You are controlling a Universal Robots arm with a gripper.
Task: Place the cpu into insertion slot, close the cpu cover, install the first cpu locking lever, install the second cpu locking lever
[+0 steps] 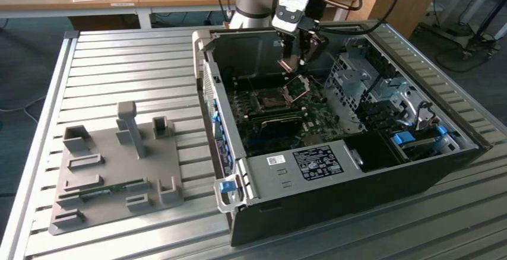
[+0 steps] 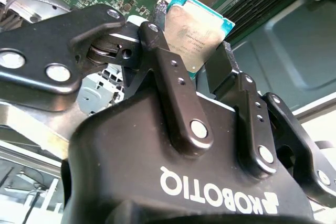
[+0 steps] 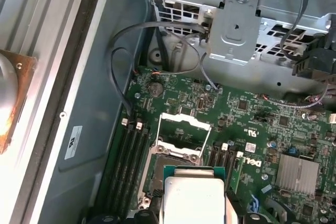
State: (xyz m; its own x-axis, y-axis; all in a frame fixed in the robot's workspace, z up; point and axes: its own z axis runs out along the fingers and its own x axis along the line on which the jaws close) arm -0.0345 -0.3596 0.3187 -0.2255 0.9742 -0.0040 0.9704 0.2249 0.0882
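Note:
My gripper [image 1: 290,63] hangs inside the open computer case, above the motherboard [image 1: 317,117], and is shut on the cpu [image 2: 195,24]. The chip's silver-grey top and green edge stand out between the two black fingers [image 2: 160,45]. In the first wrist view the cpu [image 3: 193,195] hovers just short of the insertion slot [image 3: 164,169], not touching it. The cpu cover [image 3: 185,129] is a silver frame that stands raised on its hinge over the slot. In the exterior view the cover [image 1: 297,86] tilts up beside the socket [image 1: 265,101]. I cannot make out the locking levers.
The case's walls [image 1: 208,88] surround the board. A metal drive cage [image 3: 236,19] with loose cables [image 3: 157,30] sits beside the socket, with memory slots [image 3: 128,156] on either side. A grey fixture plate [image 1: 111,171] holding a green memory stick [image 1: 103,190] lies on the slatted table, at the exterior view's left.

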